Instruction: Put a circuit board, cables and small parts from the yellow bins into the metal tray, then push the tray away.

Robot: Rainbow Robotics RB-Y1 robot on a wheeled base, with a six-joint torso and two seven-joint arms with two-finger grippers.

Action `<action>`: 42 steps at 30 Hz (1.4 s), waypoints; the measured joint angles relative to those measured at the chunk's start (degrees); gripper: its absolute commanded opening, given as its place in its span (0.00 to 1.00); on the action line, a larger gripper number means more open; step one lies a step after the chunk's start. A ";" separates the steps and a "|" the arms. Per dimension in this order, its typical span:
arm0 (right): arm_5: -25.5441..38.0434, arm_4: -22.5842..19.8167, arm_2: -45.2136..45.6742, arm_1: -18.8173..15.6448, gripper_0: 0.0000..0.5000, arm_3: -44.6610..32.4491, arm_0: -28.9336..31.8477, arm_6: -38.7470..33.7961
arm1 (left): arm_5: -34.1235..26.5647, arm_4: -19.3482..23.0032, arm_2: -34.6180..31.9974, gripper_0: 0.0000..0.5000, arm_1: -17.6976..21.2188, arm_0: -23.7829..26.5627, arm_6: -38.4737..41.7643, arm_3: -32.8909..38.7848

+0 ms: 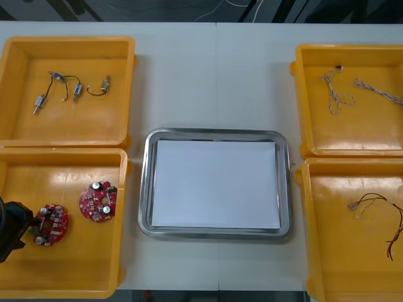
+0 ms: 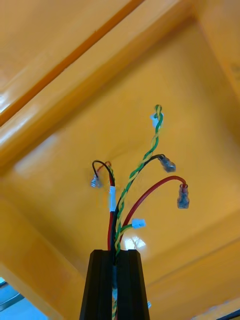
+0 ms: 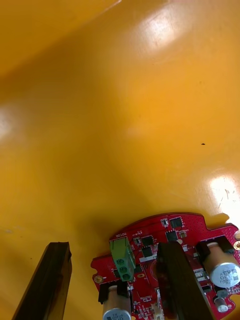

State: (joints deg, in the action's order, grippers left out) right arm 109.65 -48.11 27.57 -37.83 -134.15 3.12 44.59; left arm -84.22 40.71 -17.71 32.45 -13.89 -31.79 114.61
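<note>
Front view: left pincer (image 1: 22, 228) sat low in the near left bin (image 1: 75, 267), at the edge of one round red circuit board (image 1: 51, 223). Second board (image 1: 97, 201) lay just beside it, apart. Metal tray (image 1: 217, 133) sat mid-worktop (image 1: 214, 75), shiny rim, flat white inside, nothing loaded yet. Small metal parts (image 1: 69, 88) on thin leads lay in the far left bin (image 1: 19, 126), twisted pale cables (image 1: 352, 91) in the far right bin (image 1: 378, 135). The red and yellow cable (image 1: 378, 211) lay in the near right bin (image 1: 352, 264), running toward the right edge.

Right wrist view: right pincer (image 2: 115, 255) was clenched on the red and yellow cable, a bundle with black and green-yellow twisted strands. Loose ends fanned out, tipped with small clear terminals or white plugs. Couldn't tell if it was clear of the bin floor. Risks as I read them: thin strands slipping out of a narrow grip, and splayed terminals snagging the bin wall on the way to the tray.

Left wrist view: left pincer was released, fingers (image 3: 47, 280) wide apart. One finger lay over the board's face beside a capacitor and the green connector (image 3: 122, 255), the other off the board over bare glossy plastic. Likely risks: closing there would press on components rather than the rim, or the rigid board would skid on the slick floor and the grasp would miss.
</note>
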 measured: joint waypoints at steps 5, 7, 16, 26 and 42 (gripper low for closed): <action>0.01 -3.47 0.59 -1.92 0.00 -1.02 0.00 0.00 | 0.01 -0.13 0.12 0.00 -0.01 0.00 -0.03 0.00; 0.01 -4.75 0.79 -2.70 0.00 -1.47 0.00 0.00 | 0.02 -0.14 0.16 0.00 -0.01 0.00 -0.04 -0.01; 0.02 -11.30 1.73 -6.93 0.00 -2.74 -0.01 0.00 | 0.09 -0.17 0.16 0.00 -0.01 0.00 -0.08 0.00; 0.03 -16.68 2.95 -10.35 0.00 -4.05 -0.01 0.02 | 0.09 -0.17 0.16 0.00 -0.01 0.00 -0.10 0.00; 0.06 -18.28 3.32 -10.85 0.00 -7.18 -0.42 0.45 | 0.09 -0.05 0.15 0.00 -0.01 0.00 -0.13 0.00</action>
State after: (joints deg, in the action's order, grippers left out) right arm 109.71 -66.39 30.89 -48.68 -141.33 2.71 45.04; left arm -84.13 40.66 -17.56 32.44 -13.89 -31.91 114.61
